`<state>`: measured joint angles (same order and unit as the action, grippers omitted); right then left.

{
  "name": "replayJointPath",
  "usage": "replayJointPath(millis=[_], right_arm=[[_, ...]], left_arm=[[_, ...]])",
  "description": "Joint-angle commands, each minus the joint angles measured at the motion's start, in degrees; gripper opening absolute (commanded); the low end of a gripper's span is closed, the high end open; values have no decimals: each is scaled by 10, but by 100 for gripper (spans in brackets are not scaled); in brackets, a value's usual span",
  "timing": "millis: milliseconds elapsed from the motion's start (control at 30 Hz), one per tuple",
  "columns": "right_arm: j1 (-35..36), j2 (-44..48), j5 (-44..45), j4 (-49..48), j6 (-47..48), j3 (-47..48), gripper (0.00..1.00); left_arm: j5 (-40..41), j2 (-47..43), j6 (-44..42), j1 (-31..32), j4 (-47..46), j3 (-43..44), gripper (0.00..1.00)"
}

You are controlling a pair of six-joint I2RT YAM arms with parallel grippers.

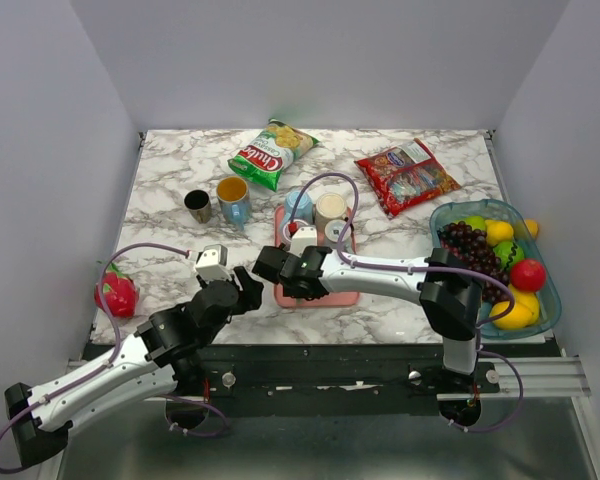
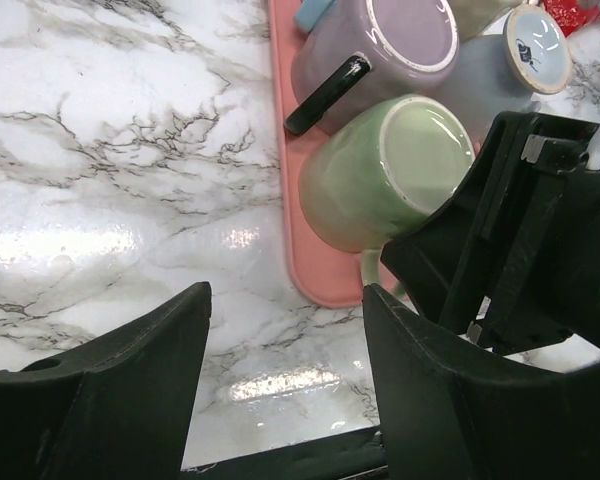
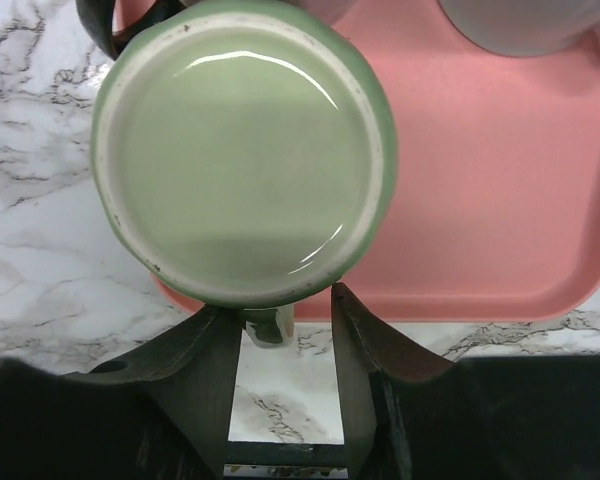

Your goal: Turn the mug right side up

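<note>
A pale green mug (image 3: 240, 150) stands upside down on the near left corner of a pink tray (image 3: 500, 200), base up. Its handle (image 3: 265, 325) points toward the table's near edge. My right gripper (image 3: 280, 300) is open with one finger on each side of that handle, the left finger close against it. In the top view the right gripper (image 1: 280, 268) covers the mug. My left gripper (image 2: 283, 300) is open and empty over bare marble just left of the tray (image 2: 320, 270). The green mug (image 2: 380, 170) shows ahead of it to the right.
A purple mug (image 2: 370, 50) with a black handle stands upside down behind the green one, with other mugs (image 1: 330, 210) on the tray. A black cup (image 1: 198, 206), a blue mug (image 1: 233, 198), two snack bags (image 1: 273, 152), a fruit bowl (image 1: 555, 300) and a red toy fruit (image 1: 117, 293) surround it.
</note>
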<state>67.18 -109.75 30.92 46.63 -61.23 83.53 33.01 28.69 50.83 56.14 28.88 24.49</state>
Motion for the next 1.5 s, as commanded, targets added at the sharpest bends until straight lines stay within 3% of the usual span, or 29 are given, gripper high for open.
replayJointPath(millis=[0,167,200,367,500,667,833,1167,1467], right_arm=[[-2,-21,53,43,-23,3,48],[-2,-18,64,32,-2,-3,36],[-2,-18,64,29,1,-4,30],[-3,-21,63,14,32,-5,22],[-2,-22,48,-1,54,-13,1],[-3,-10,42,-6,59,-22,1],[-1,73,6,-43,61,-70,0],[-1,249,-113,-218,32,-196,0],[-1,353,-111,-312,12,-261,0]], left_arm=[[35,-10,-1,2,2,-1,71],[35,-8,-3,2,-2,-1,71],[35,-7,-6,2,-4,0,71],[35,-10,-9,2,-6,-1,71],[35,-22,-9,2,-4,-4,71],[31,-42,-10,1,-9,-11,71],[12,-64,-17,2,-23,-17,71],[-40,-88,-30,2,-52,-10,73],[-154,-85,-29,2,-84,5,84]])
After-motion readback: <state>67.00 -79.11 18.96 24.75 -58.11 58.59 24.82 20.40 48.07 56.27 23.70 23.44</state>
